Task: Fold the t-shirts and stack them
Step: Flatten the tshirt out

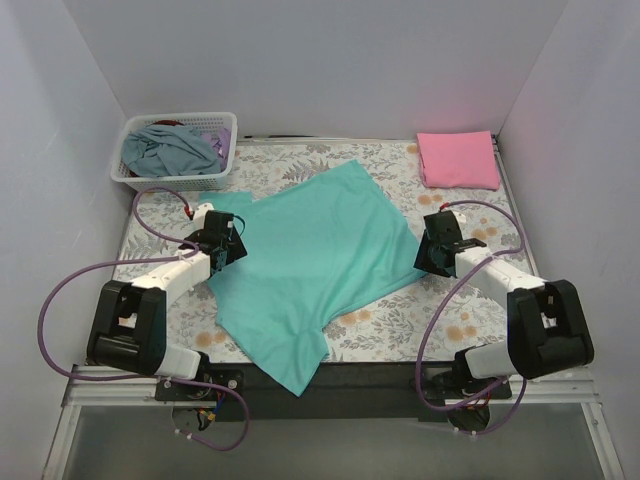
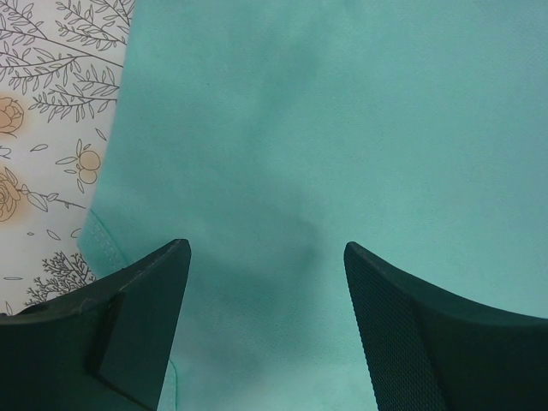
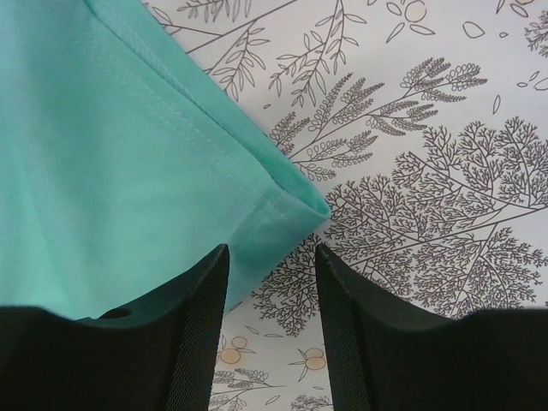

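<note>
One pink t-shirt [image 1: 458, 158] lies folded at the table's [image 1: 390, 330] far right corner in the top view. The teal t-shirt [image 1: 310, 250] sprawls unfolded mid-table, and more garments [image 1: 170, 150] fill the basket [image 1: 170, 183]. Left wrist view: my left hand [image 2: 265, 257] hangs spread above the teal, pinching nothing. Right wrist view: my right hand [image 3: 271, 257], fingers apart, straddles its hem corner, not yet gripped.
</note>
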Robot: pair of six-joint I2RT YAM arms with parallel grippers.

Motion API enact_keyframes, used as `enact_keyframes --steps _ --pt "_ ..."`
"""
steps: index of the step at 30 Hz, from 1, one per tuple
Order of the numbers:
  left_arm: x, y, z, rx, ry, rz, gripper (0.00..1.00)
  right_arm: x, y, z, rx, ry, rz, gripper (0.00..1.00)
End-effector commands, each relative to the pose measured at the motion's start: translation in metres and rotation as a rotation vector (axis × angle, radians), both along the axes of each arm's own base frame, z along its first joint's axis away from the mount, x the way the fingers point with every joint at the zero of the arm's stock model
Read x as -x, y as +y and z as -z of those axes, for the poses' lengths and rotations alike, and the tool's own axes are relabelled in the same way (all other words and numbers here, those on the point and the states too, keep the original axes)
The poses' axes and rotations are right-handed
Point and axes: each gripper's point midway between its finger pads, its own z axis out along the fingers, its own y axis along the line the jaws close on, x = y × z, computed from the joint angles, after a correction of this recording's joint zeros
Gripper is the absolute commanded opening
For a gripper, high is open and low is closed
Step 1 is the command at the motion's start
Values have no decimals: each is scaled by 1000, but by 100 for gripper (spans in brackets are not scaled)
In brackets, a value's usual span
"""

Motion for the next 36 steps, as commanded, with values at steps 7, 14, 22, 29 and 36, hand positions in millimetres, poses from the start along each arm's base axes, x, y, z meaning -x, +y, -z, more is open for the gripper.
enact_keyframes --steps 7,14,22,29,36 --pt "-9 3 -10 -7 -35 -18 72 -19 -15 -2 82 -29 65 45" --pt "-5 8 7 -38 27 -25 72 -11 -28 5 97 -4 83 13" --pt "2 9 25 -52 103 -22 72 -5 -43 1 46 -21 102 1" --pt "6 10 33 -62 140 -22 72 3 -66 -7 -58 -79 191 1" --pt "5 2 35 -29 149 10 72 27 -61 10 -104 -20 127 32"
